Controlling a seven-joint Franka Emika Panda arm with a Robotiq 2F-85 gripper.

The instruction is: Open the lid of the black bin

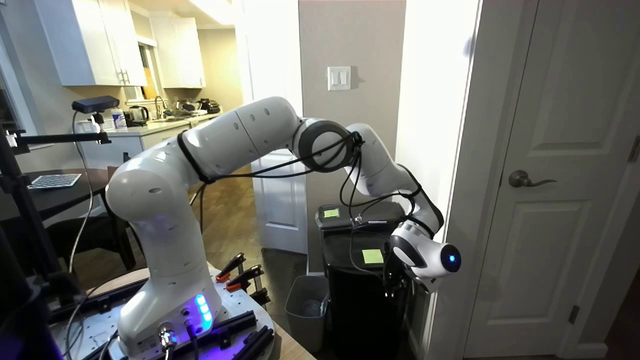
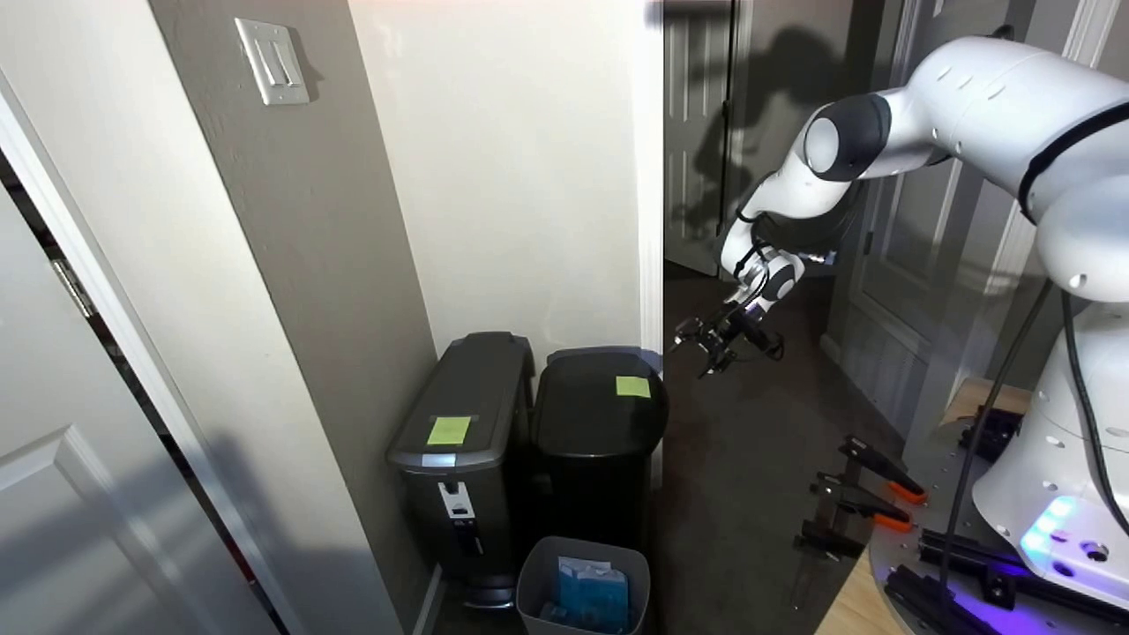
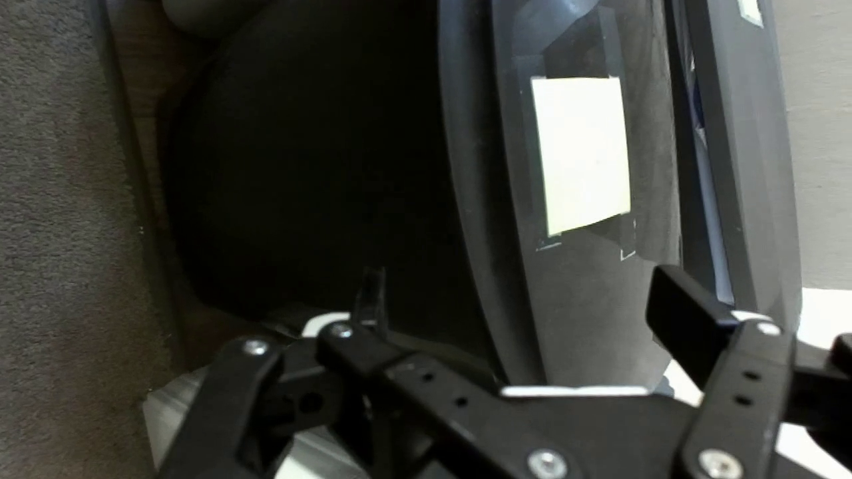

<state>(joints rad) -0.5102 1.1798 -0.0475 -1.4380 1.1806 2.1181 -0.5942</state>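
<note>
The black bin (image 1: pixel 357 320) stands by the wall; it also shows in an exterior view (image 2: pixel 595 494) and in the wrist view (image 3: pixel 319 166). Its black lid (image 2: pixel 591 414) lies shut on top, with a yellow-green sticker (image 2: pixel 632 386). The lid also shows in an exterior view (image 1: pixel 345 245) and in the wrist view (image 3: pixel 599 286). My gripper (image 3: pixel 529 303) is open and empty. In the wrist view one finger appears over the bin's side wall and the other over the lid's top. In an exterior view the gripper (image 2: pixel 693 358) is beside the lid, apart from it.
A second black bin (image 2: pixel 467 397) with a pale label stands beside the black bin, against the wall. A small grey wastebasket (image 2: pixel 529 586) stands in front of them. A door frame (image 2: pixel 651 265) is close behind the black bin. Clamps (image 2: pixel 869 476) sit on the robot's table edge.
</note>
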